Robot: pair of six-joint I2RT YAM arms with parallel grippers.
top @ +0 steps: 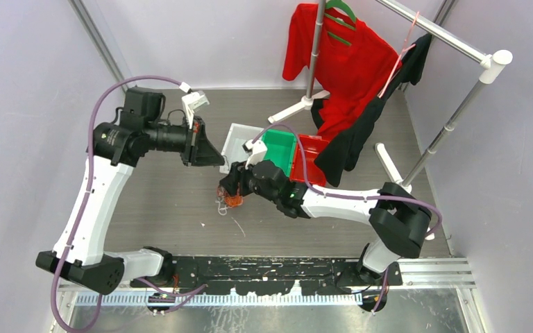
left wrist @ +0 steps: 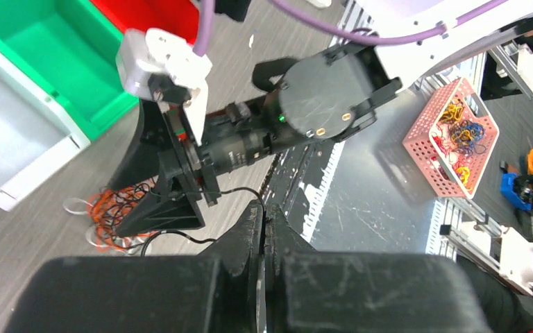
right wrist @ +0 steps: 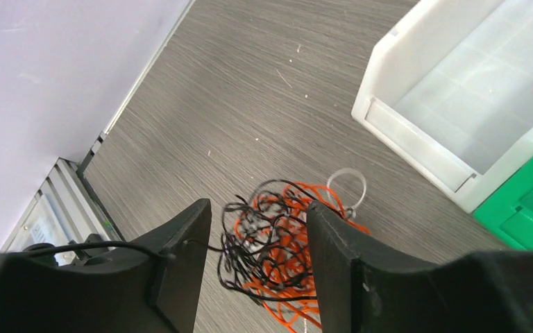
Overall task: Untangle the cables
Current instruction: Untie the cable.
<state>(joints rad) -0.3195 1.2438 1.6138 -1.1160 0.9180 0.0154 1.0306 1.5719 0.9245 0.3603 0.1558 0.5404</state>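
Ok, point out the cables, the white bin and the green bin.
cables (right wrist: 277, 243): right wrist view, middle of the tangle.
white bin (right wrist: 416, 154): right wrist view, its front wall.
green bin (right wrist: 527, 208): right wrist view, its near corner.

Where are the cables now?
In the top view the cables lie on the table, near its middle, under the right gripper and on the near side of the white bin.
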